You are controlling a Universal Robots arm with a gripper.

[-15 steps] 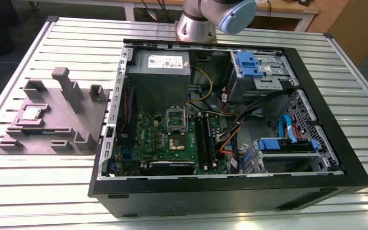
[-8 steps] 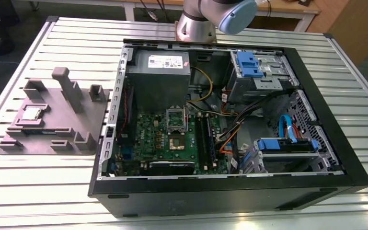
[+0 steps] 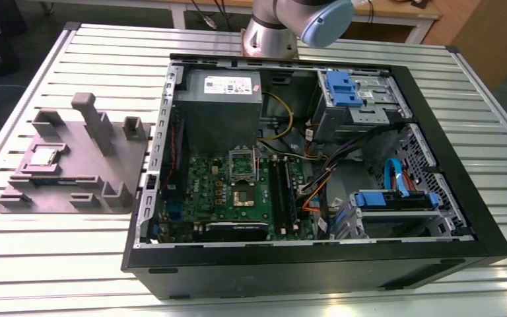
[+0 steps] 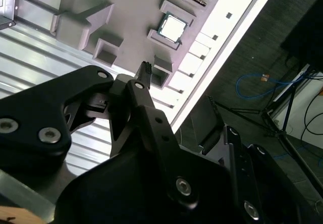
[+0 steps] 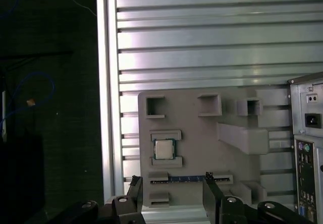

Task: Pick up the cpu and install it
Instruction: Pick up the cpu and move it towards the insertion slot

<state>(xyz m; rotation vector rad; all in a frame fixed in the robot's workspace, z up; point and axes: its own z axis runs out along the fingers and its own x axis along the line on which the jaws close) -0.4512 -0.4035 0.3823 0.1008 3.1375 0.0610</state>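
The cpu (image 3: 44, 156) is a small silver square lying flat in a recess of the grey moulded tray (image 3: 86, 172), at the exterior view's left of the computer case. In both wrist views the cpu (image 5: 164, 149) (image 4: 171, 26) sits in that recess, untouched. My gripper (image 5: 171, 178) hangs well above the tray, open, with nothing between its fingers; the two black fingertips (image 5: 133, 179) frame the tray's lower part in the first wrist view. One finger (image 4: 145, 68) points toward the tray. The motherboard's socket (image 3: 243, 195) lies open inside the case.
The open black computer case (image 3: 447, 152) lies on a slatted aluminium table (image 3: 51, 264), with power supply (image 3: 222, 99), cables and blue drive bays inside. Upright posts (image 3: 86, 109) rise from the tray. The table's edge (image 5: 108, 82) runs close beside the tray. The arm's base (image 3: 276, 30) stands behind the case.
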